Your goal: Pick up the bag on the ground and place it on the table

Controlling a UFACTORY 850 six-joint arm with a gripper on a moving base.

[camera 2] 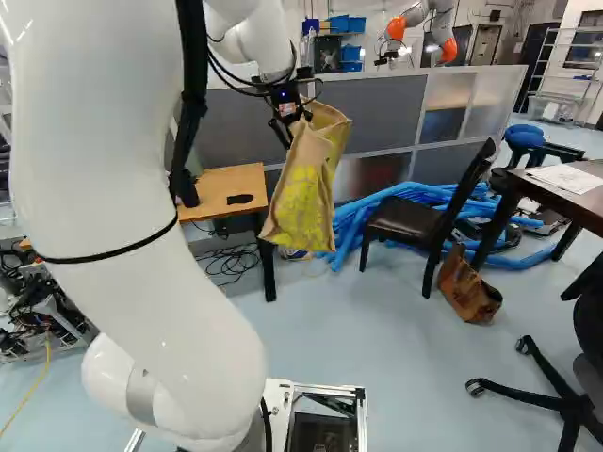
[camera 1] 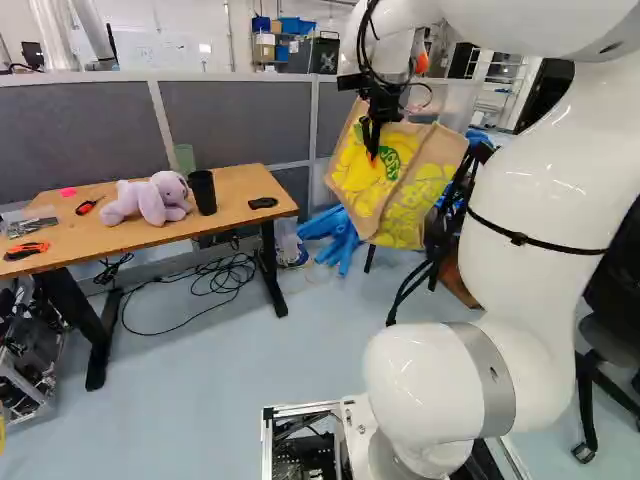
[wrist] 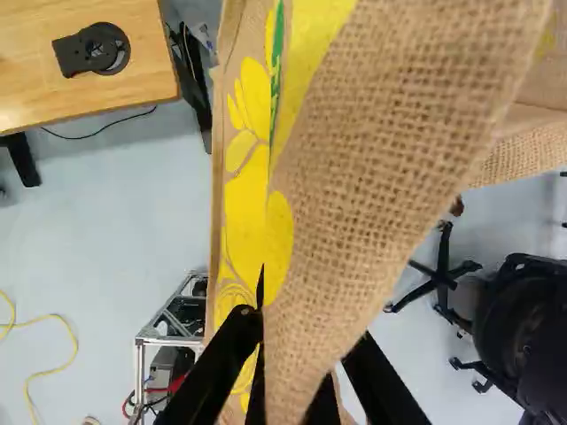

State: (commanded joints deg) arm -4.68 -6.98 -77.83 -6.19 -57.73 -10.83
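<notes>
In the left base view my gripper point(camera 1: 372, 140) holds up a tan burlap bag point(camera 1: 368, 182) with yellow print, which hangs in the air right of the wooden table point(camera 1: 232, 190). The right base view shows the bag point(camera 2: 307, 179) hanging from the fingers beside the same table's end. Seen from the wrist, the gripper point(wrist: 304, 329) is shut on a fold of the bag point(wrist: 381, 150), whose cloth spreads ahead of the fingers and hides part of them. The table's corner point(wrist: 142, 75) lies off to one side of the bag.
On the table are a plush toy point(camera 1: 155, 198), a black cup point(camera 1: 202, 192), a dark object point(camera 1: 263, 203) and tools. Behind stands a grey partition point(camera 1: 225, 120). Blue tubes point(camera 2: 363, 212), a dark chair point(camera 2: 424, 221) and a brown bag point(camera 2: 468, 287) are on the floor. Another robot point(camera 2: 429, 33) is beyond.
</notes>
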